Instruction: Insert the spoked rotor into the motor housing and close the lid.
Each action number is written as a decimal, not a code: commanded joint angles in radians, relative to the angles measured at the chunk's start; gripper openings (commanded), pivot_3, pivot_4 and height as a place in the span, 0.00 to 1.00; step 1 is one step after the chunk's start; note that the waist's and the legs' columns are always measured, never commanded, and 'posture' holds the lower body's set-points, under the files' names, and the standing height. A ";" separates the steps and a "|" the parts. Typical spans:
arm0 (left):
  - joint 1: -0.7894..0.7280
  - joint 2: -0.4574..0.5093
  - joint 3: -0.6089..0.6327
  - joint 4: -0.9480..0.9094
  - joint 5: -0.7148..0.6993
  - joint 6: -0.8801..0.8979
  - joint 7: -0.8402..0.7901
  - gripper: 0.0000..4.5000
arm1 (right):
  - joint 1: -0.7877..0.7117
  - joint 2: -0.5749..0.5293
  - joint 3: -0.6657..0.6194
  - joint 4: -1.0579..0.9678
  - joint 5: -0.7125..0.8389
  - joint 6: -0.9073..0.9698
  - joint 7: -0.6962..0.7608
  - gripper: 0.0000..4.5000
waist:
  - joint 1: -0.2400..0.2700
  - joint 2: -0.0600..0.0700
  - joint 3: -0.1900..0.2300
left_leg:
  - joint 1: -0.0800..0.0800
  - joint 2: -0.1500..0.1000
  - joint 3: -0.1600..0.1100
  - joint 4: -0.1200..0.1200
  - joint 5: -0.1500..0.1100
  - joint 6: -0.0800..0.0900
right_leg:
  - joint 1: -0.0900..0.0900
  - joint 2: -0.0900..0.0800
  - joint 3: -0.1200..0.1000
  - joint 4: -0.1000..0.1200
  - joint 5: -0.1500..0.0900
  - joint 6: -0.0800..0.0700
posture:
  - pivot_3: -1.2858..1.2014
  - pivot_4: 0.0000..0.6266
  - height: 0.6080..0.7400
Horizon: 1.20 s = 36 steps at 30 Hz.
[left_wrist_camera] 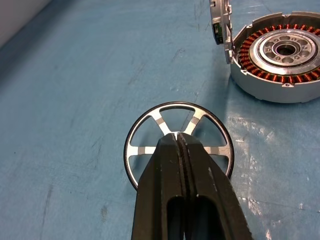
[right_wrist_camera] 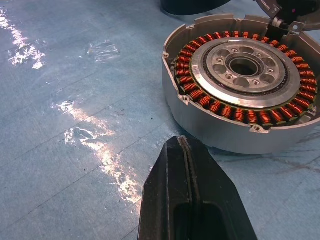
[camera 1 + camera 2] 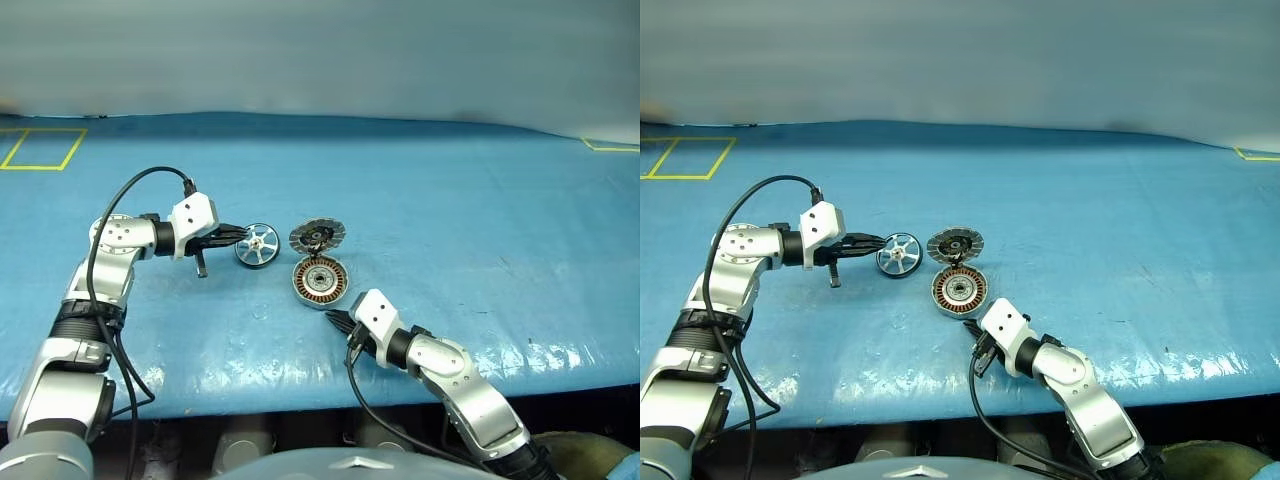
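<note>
The spoked rotor (image 1: pixel 178 145) stands on edge, beside the pressed-together fingers of the left gripper (image 1: pixel 178 136), near the middle of the blue counter (image 3: pixel 480 200) and just to the left of the motor housing (image 3: pixel 320 282). The housing lies flat and open, its copper windings ringing a bare metal centre, with nothing seated inside. The lid (image 3: pixel 316 236) stands raised at the housing's far side, its segmented inner face showing. The right gripper (image 2: pixel 186 145) rests just short of the housing's near wall, fingers pressed together and holding nothing. By the look of it, the rotor is not yet carried over; seating it in the housing and folding the lid down both remain to be done.
</note>
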 commanded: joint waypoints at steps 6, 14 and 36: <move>-0.140 0.005 -0.155 0.087 0.200 -0.067 0.008 0.20 | -0.012 0.009 -0.002 -0.011 0.010 -0.015 0.005 0.00 | 0.004 0.000 0.000 | 0.000 -0.001 0.000 0.000 0.000 0.000 | 0.000 0.000 0.000 0.000 0.000 0.000 | 0.52 0.24 1.00; -0.264 -0.055 -0.215 0.231 0.263 -0.139 0.023 0.20 | 0.023 0.010 0.004 -0.024 0.003 -0.015 -0.010 0.00 | 0.004 0.000 0.000 | -0.001 -0.001 0.000 0.000 0.000 0.000 | 0.000 0.001 0.000 0.000 -0.001 0.002 | 0.52 0.24 1.00; -0.282 -0.047 -0.231 0.274 0.295 -0.136 -0.040 0.53 | 0.048 0.011 0.006 -0.032 -0.013 -0.010 -0.036 0.00 | -0.002 0.000 0.000 | 0.000 0.000 0.000 0.000 0.000 0.001 | 0.000 0.001 0.000 0.000 -0.001 0.003 | 0.52 0.24 1.00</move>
